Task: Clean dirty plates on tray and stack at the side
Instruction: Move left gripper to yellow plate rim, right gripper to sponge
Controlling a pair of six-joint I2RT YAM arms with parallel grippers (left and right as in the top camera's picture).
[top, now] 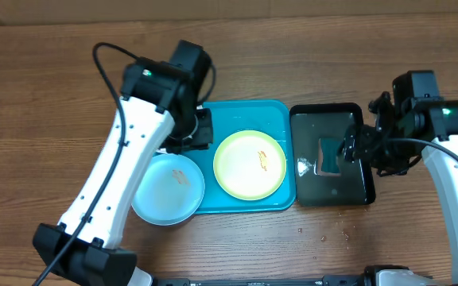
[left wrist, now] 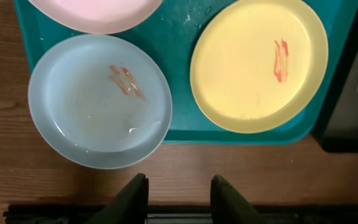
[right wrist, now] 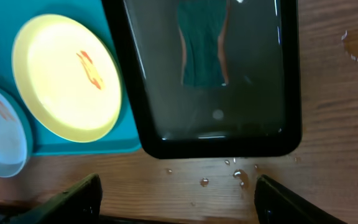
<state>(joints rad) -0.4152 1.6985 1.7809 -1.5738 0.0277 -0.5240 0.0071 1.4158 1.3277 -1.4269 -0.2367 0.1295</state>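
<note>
The turquoise tray (top: 245, 115) lies mid-table. The yellow-green plate (top: 250, 164) sits on it with an orange smear; it also shows in the left wrist view (left wrist: 253, 68) and the right wrist view (right wrist: 61, 81). The light blue plate (top: 168, 189), also smeared, overhangs the tray's front left corner (left wrist: 98, 99). The white plate (left wrist: 95, 12) shows only at the top edge of the left wrist view; my left arm hides it overhead. My left gripper (top: 199, 131) (left wrist: 179, 196) is open and empty above the tray's left part. My right gripper (top: 355, 148) (right wrist: 176, 199) is wide open and empty over the black tray.
A smaller black tray (top: 332, 199) (right wrist: 222, 148) with water in it stands right of the turquoise tray, and a dark green sponge (top: 328, 156) (right wrist: 202, 50) lies in it. Water drops (right wrist: 238, 177) lie on the wooden table in front of it.
</note>
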